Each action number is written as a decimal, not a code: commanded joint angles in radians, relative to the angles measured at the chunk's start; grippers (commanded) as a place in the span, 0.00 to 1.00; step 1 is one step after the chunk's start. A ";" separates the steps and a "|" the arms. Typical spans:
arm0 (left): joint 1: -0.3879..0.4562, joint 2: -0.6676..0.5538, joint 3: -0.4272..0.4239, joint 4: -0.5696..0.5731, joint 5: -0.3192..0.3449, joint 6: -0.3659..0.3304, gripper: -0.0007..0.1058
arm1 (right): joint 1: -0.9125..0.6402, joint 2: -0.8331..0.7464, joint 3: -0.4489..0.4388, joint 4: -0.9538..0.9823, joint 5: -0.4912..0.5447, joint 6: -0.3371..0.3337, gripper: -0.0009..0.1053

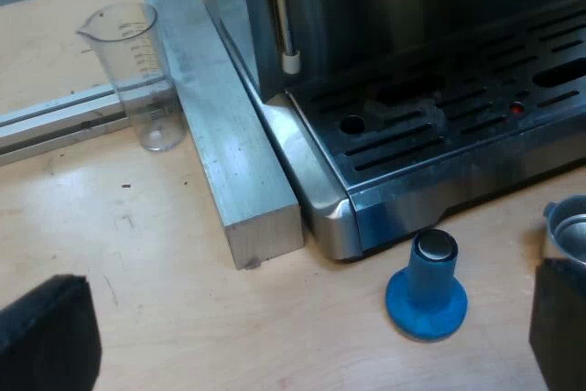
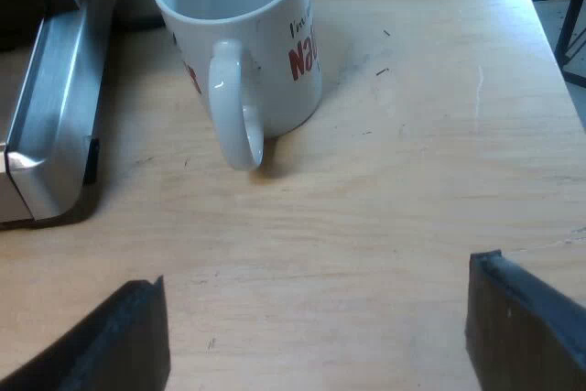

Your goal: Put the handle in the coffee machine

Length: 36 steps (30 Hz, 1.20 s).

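The round metal holder (image 1: 569, 229) sits loose on the pale wooden table (image 1: 183, 318), near the front of the steel espresso machine (image 1: 439, 125) and just beside the blue tamper (image 1: 427, 286); only its shiny cup rim can be made out. I judge it stiff, head-heavy and smooth, so it is best taken by its handle, gripped squarely so that it cannot swing.

The left gripper (image 1: 302, 318) hangs with its fingers wide apart and holds nothing. The right gripper (image 2: 320, 318), near the white ceramic mug (image 2: 243, 43), is likewise spread and bare.

Count: one holder, one tamper, one clear plastic measuring glass (image 1: 137, 70), one mug, one machine, two aluminium bars (image 1: 220, 135).
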 commanded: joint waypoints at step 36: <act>-0.101 0.225 -0.193 0.094 0.435 -0.007 0.92 | -0.007 0.334 -0.471 0.315 -0.535 -0.081 0.66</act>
